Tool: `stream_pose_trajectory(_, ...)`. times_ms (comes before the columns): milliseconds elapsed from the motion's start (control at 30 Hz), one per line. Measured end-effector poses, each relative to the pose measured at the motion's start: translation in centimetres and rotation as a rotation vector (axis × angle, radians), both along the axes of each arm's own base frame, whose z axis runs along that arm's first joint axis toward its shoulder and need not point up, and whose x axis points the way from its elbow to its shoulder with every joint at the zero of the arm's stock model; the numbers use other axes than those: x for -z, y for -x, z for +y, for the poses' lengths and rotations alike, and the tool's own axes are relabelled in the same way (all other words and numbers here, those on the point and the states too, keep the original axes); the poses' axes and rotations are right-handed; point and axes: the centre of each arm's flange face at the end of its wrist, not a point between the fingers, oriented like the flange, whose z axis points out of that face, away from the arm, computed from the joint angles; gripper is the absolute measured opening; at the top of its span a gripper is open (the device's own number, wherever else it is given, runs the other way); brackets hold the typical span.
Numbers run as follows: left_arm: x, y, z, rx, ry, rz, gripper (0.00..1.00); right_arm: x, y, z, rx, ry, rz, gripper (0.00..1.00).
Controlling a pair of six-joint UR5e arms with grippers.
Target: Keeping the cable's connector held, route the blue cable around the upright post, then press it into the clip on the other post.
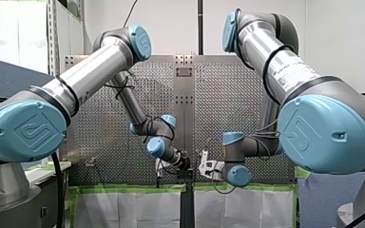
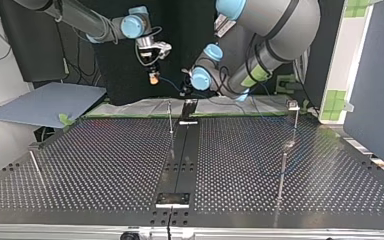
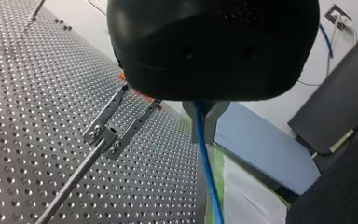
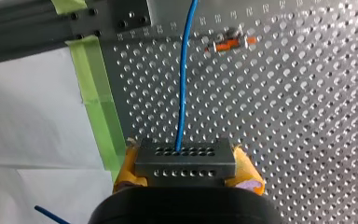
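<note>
Ahead of the left pincer (image 3: 205, 125) the perforated metal bench (image 3: 37, 116) runs out toward a white wall (image 3: 279, 88). High on that wall sits what may be a socket plate (image 3: 338, 14) with cables hanging from it. Beside this pincer lies a blue-grey board (image 3: 261, 149), and a dark panel (image 3: 340, 107) stands beyond it. Beside the right pincer (image 4: 186, 164), green tape (image 4: 98, 88) lines the bench's edge above a white sheet (image 4: 32, 140).

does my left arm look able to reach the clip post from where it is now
Probably yes: the left gripper, shut on the blue cable, hangs beside the top of the clip post, and the left wrist view shows nothing between them.
</note>
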Motion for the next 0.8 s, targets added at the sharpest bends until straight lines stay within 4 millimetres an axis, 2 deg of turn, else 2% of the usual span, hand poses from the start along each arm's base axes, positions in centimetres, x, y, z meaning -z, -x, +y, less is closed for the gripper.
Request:
stream_pose_trajectory(300,-0.3,-0.1,-0.9,-0.01,-0.064,-0.114,0.0,-0.2,1.1,-1.8,0.034,0.009,-0.005,0.0)
stream_pose_trajectory(800,-0.8,-1.2,-1.1,-0.059,-0.1,-0.237,0.0,-0.9,1.5,-5.2,0.051,0.004,0.047,0.0)
